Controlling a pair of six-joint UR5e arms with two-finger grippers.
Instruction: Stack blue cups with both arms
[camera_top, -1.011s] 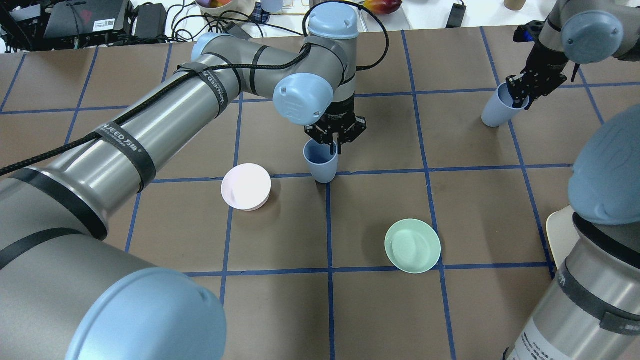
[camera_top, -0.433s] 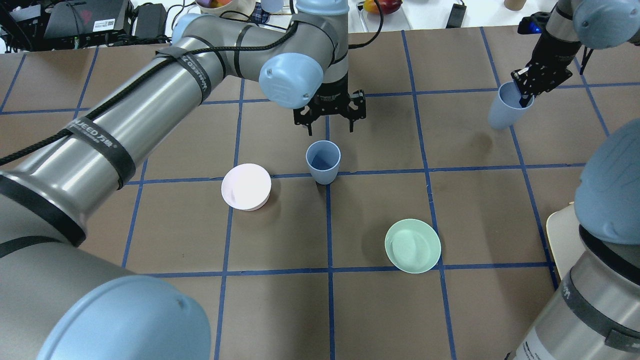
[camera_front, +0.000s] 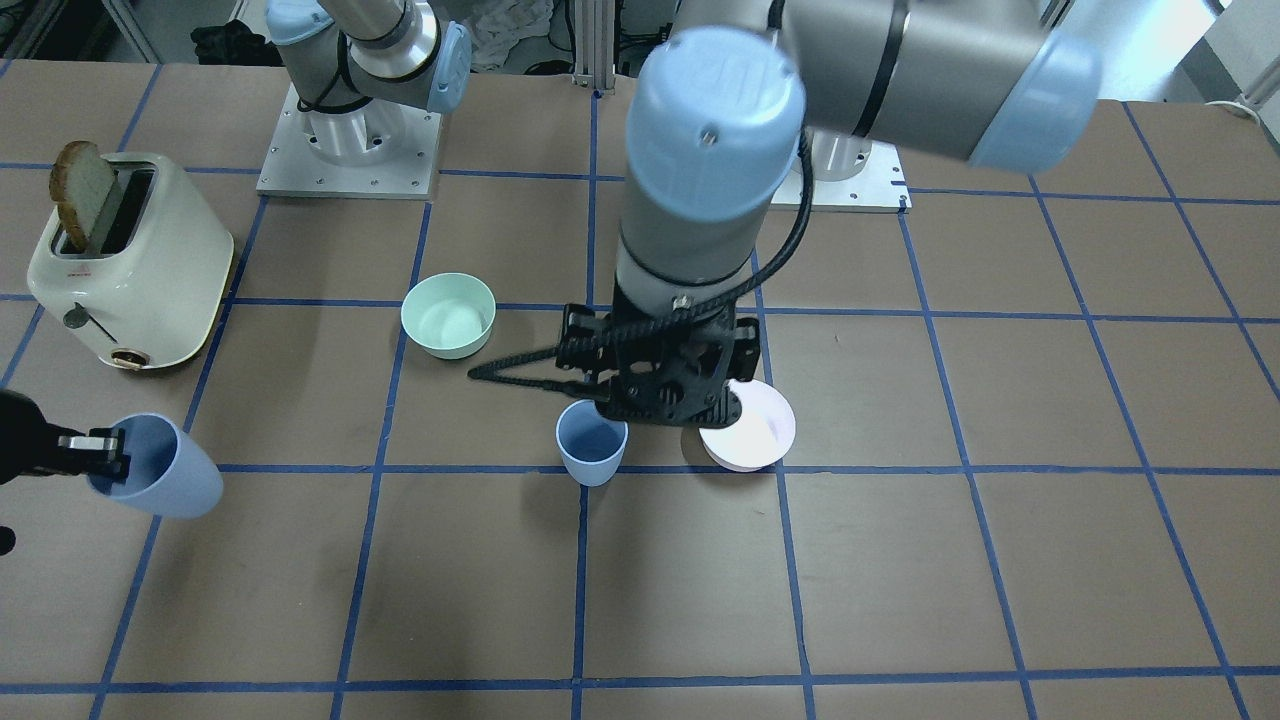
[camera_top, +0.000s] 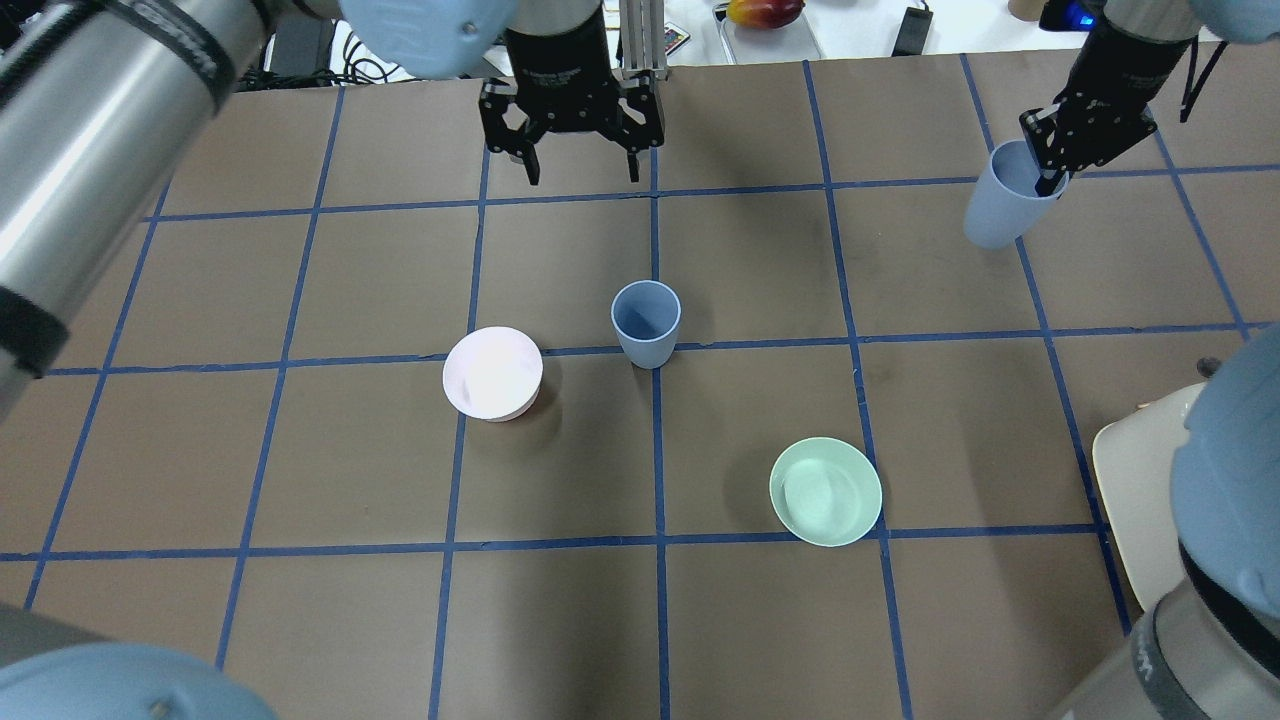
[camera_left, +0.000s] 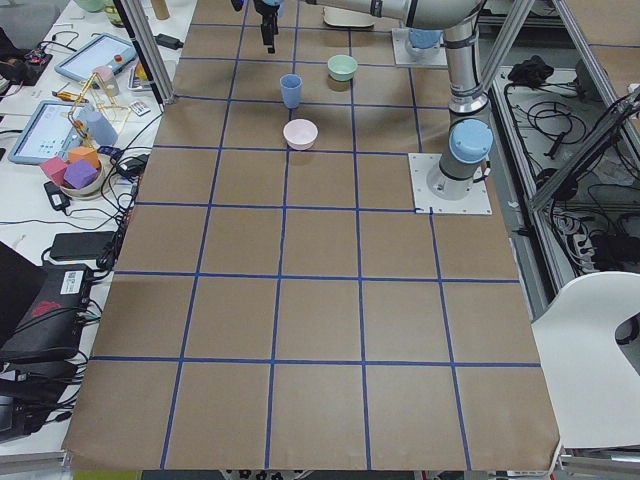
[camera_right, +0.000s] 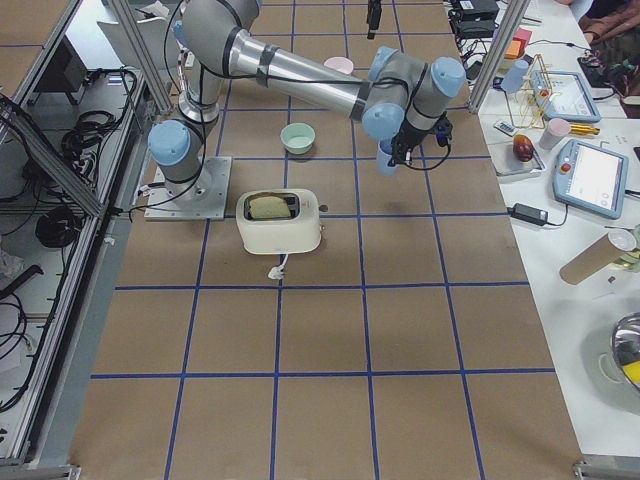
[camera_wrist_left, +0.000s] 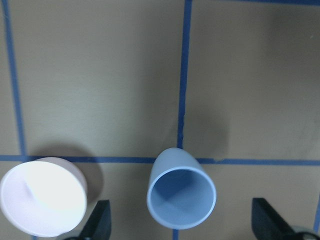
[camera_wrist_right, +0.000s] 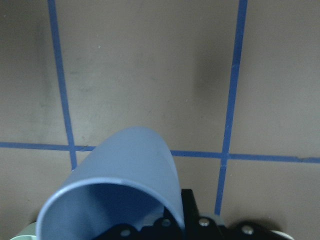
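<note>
One blue cup (camera_top: 646, 322) stands upright and free near the table's middle; it also shows in the front view (camera_front: 592, 442) and the left wrist view (camera_wrist_left: 181, 195). My left gripper (camera_top: 583, 177) hangs open and empty high above it, toward the far edge; its fingers (camera_wrist_left: 100, 222) frame the cup from above. My right gripper (camera_top: 1045, 180) is shut on the rim of the second blue cup (camera_top: 1003, 205), one finger inside. This cup is tilted and held off the table at the far right (camera_front: 155, 478), and fills the right wrist view (camera_wrist_right: 120, 190).
A pale pink bowl (camera_top: 492, 372) sits just left of the free cup. A mint-green bowl (camera_top: 825, 491) sits nearer the robot on the right. A cream toaster (camera_front: 130, 265) with bread stands by the right arm's side.
My left gripper has let go of the middle cup, opened, and risen away toward the far edge. My right gripper has lifted its cup slightly, still gripped at the rim.
</note>
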